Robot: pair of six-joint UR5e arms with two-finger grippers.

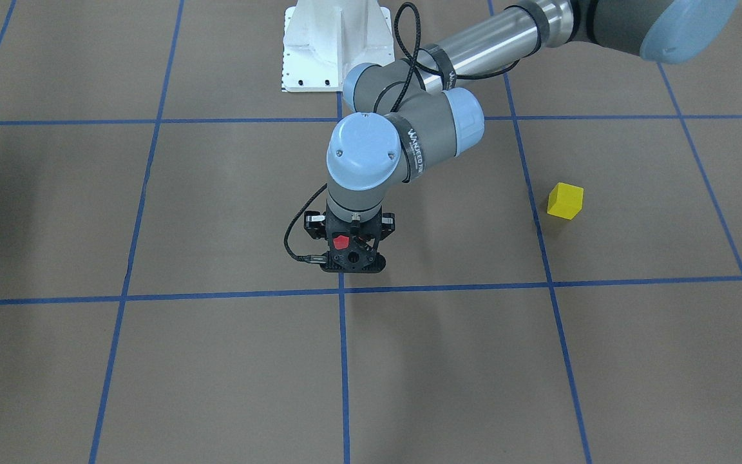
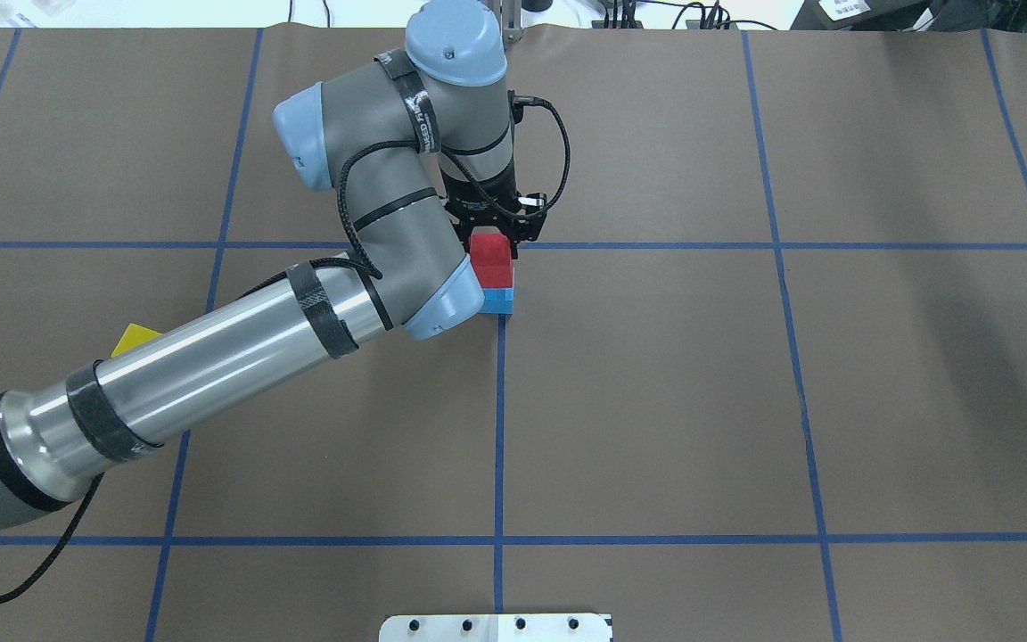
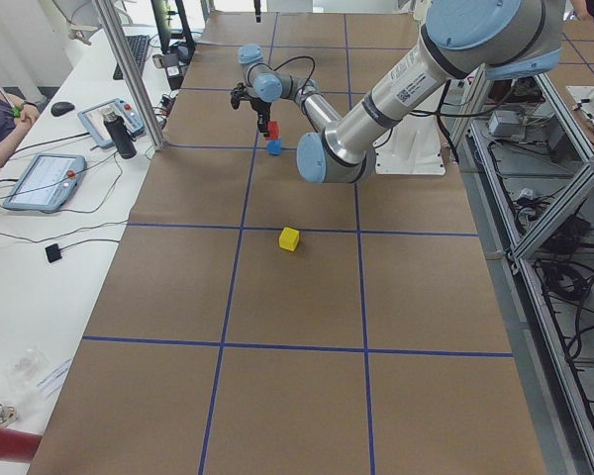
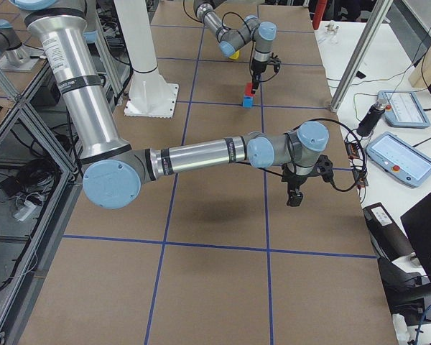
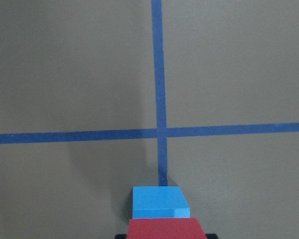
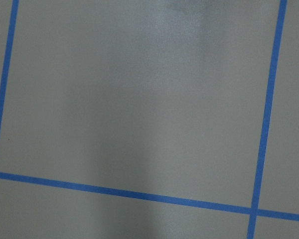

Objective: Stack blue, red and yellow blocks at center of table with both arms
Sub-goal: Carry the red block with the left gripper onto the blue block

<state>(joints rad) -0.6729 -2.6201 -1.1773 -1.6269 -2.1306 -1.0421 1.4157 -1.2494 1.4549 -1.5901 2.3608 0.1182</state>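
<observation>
My left gripper (image 2: 494, 239) is shut on the red block (image 2: 489, 260) at the table's centre, at a crossing of blue lines. The red block is directly over the blue block (image 2: 499, 301); I cannot tell whether they touch. The left wrist view shows the red block (image 5: 164, 229) at the bottom edge with the blue block (image 5: 157, 201) just beyond it. The yellow block (image 1: 565, 200) lies alone on the robot's left side, partly hidden by the left arm in the overhead view (image 2: 133, 338). My right gripper (image 4: 295, 194) hangs over the far right part of the table; I cannot tell if it is open.
The table is brown paper with a grid of blue tape lines (image 1: 342, 291). The white robot base (image 1: 332, 45) stands at the near edge. The right wrist view shows only bare paper and tape lines. Tablets and a bottle lie on the operators' bench (image 3: 49, 178).
</observation>
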